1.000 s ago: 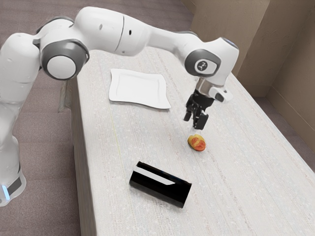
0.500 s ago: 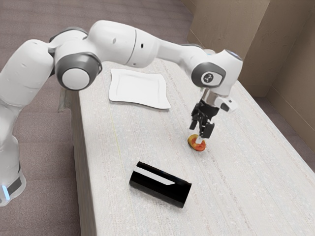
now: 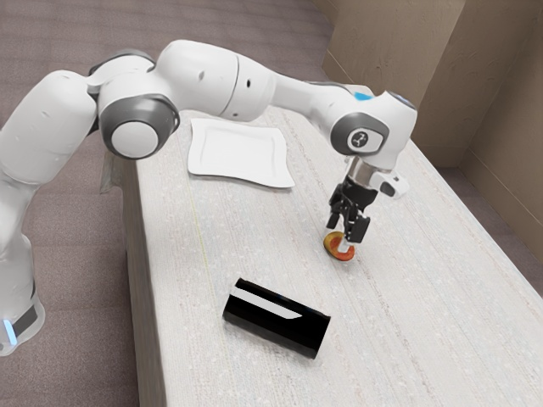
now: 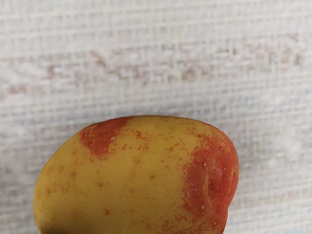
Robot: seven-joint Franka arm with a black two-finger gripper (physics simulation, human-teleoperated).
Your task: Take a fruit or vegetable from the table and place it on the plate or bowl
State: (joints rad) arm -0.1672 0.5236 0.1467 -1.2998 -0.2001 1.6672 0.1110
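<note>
step: grasping fruit (image 3: 339, 248) | how: we'd sink low enough to catch its widest part, squeeze gently so the round skin doesn't roll out, lift straight, then head for plate (image 3: 239, 153) | gripper (image 3: 347, 236): spread wide, straddling fruit's top, holding nothing as far as we see | fruit: on table (image 3: 424, 322), directly under the hand, well apart from plate

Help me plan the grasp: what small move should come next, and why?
Probably close the black two-finger gripper on the yellow-and-red fruit: it looks open and hangs right down at the fruit, which lies on the pale table, away from the white square plate.
</note>
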